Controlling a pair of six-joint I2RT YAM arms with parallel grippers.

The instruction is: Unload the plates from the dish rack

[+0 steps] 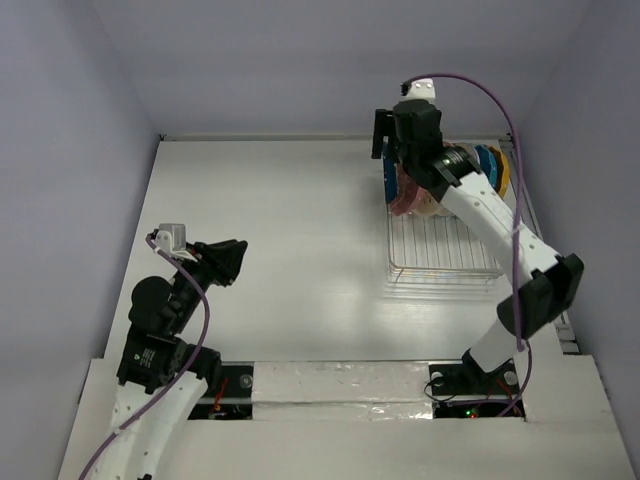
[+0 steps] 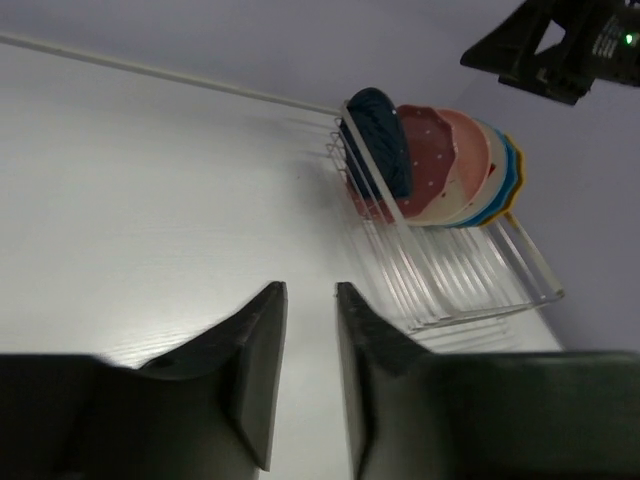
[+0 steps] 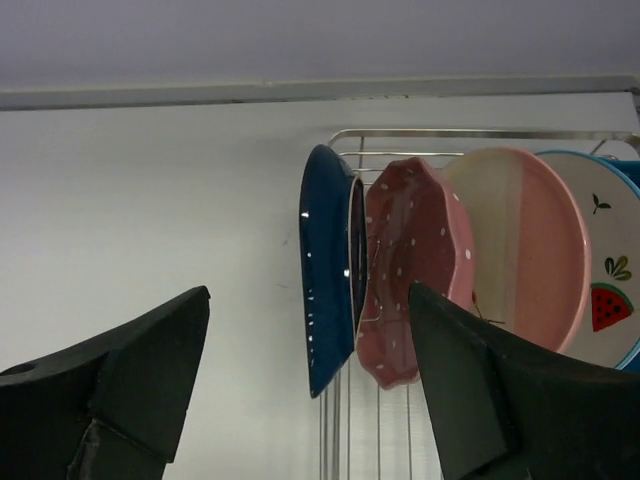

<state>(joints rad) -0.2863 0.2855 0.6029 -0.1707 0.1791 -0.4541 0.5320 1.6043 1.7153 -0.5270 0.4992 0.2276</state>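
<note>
The wire dish rack (image 1: 440,255) stands at the far right of the white table. Several plates stand upright at its far end: dark blue (image 3: 325,280) at the left end of the row, then pink dotted (image 3: 410,260), cream-and-pink (image 3: 520,240), white with red fruit (image 3: 605,290), teal (image 1: 487,165) and orange-yellow (image 1: 504,170). My right gripper (image 3: 310,295) hangs wide open just above the dark blue plate. One finger is left of that plate and the other is over the pink one, and neither touches. My left gripper (image 1: 232,262) is empty at the near left, its fingers a narrow gap apart.
The near part of the rack (image 2: 470,280) holds no plates. The back wall (image 1: 330,70) and right wall (image 1: 590,150) stand close to the rack. A purple cable (image 1: 505,110) loops over my right arm.
</note>
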